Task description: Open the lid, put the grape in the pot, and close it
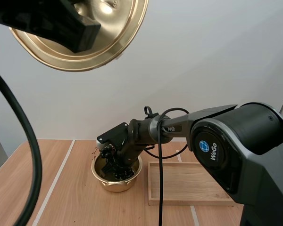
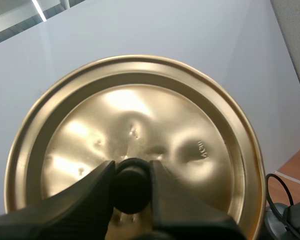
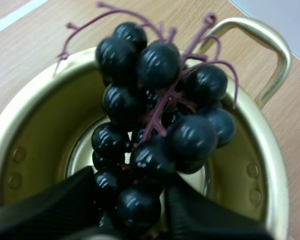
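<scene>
Right wrist view: right gripper (image 3: 132, 200) opens around the bunch of grapes (image 3: 160, 125), light, soft and easily bruised, in the pot's (image 3: 35, 145) mouth; the stem looks the safer hold. Left gripper (image 2: 132, 172) clamps the lid's (image 2: 140, 110) knob (image 2: 131, 192), at 11 o'clock above the pot.

Black right arm (image 1: 254, 132); blue WeGo logo (image 1: 205, 146)

I see a shiny gold lid (image 2: 140, 100) with a black knob (image 2: 131, 189), a matching gold pot (image 3: 40, 125), glossy blue-black grapes (image 3: 155, 65) on purple stems (image 3: 160, 107), and a pale wood-grain table (image 1: 85, 202) striped white
</scene>
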You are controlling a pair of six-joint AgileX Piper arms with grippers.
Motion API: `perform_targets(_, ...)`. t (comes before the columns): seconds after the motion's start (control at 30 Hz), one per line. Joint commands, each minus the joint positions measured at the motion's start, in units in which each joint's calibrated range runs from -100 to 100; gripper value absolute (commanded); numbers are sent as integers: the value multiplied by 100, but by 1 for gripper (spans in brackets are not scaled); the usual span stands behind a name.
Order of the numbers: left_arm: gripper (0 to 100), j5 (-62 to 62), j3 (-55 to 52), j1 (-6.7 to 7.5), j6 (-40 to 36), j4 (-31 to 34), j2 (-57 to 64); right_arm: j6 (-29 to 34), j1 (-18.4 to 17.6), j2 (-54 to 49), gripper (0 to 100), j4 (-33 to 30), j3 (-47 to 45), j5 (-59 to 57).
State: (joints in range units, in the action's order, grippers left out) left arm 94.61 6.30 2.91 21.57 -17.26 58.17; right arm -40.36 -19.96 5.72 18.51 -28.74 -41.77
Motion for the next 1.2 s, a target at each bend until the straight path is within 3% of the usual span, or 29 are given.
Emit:
perform_targets(0.0,0,-67,32,7,-51,5,29,8,-6,-78,100,-36,39,106)
perform_targets(0.57,0,-68,32,7,-51,239,29,227,-6,-2171,100,-14,39,-49)
perform_targets(0.93,0,-68,32,7,-51,239,29,227,-6,-2291,98,82,39,-170)
perform_targets(1.0,0,-68,32,7,-51,239,29,227,-6,-2291,66,183,39,-191)
perform_targets(1.1,0,-68,32,7,-51,239,29,227,-6,-2291,11,221,39,-313)
perform_targets(1.13,0,-68,32,7,-51,239,29,227,-6,-2291,0,221,39,-361)
perform_targets(1.17,0,-68,32,7,-51,239,29,240,-6,-2291,0,221,39,-438)
